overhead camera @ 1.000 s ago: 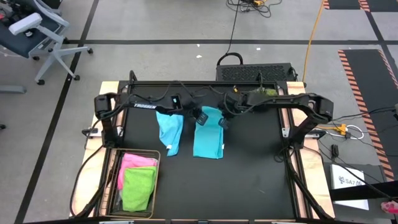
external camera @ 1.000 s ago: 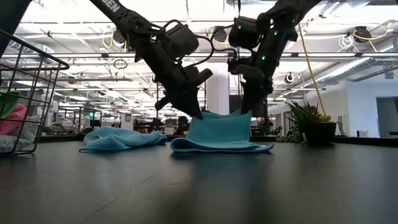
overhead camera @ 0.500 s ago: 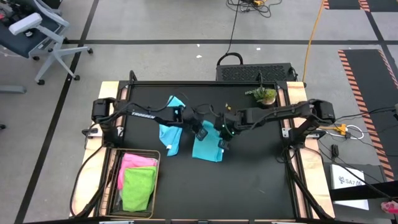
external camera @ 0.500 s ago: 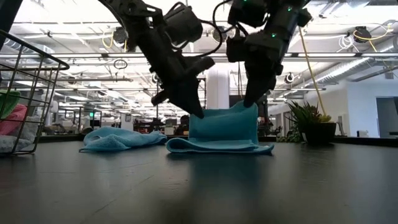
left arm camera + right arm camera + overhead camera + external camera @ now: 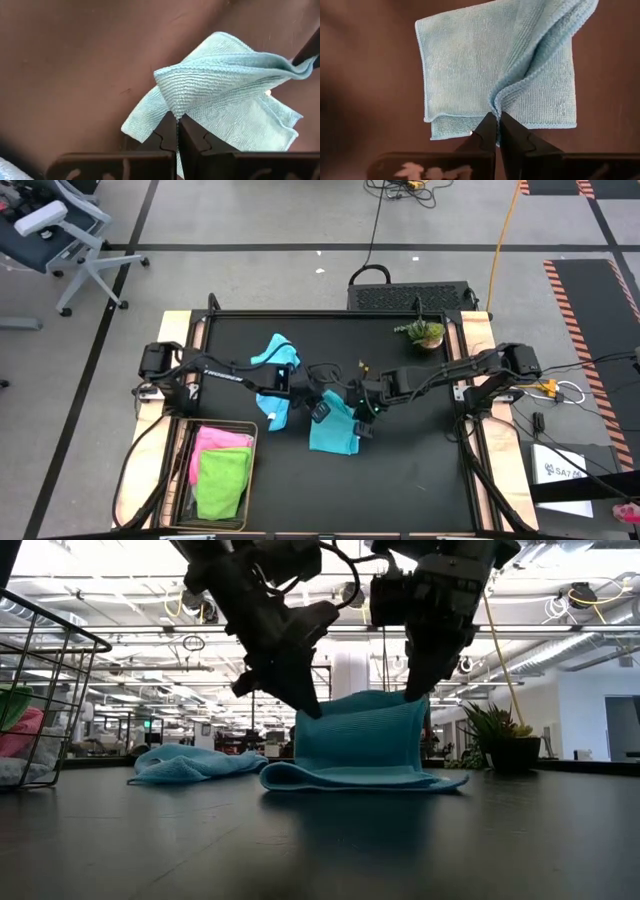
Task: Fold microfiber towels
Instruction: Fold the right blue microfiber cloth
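While both grippers pinch raised edge of teal towel at table centre, left gripper clenches left corner, right gripper right corner. Held edge runs left-right between them; lower half lies flat beneath. Blue towel lies crumpled just left, beside left arm.

Bright overhead glare, backlit arms
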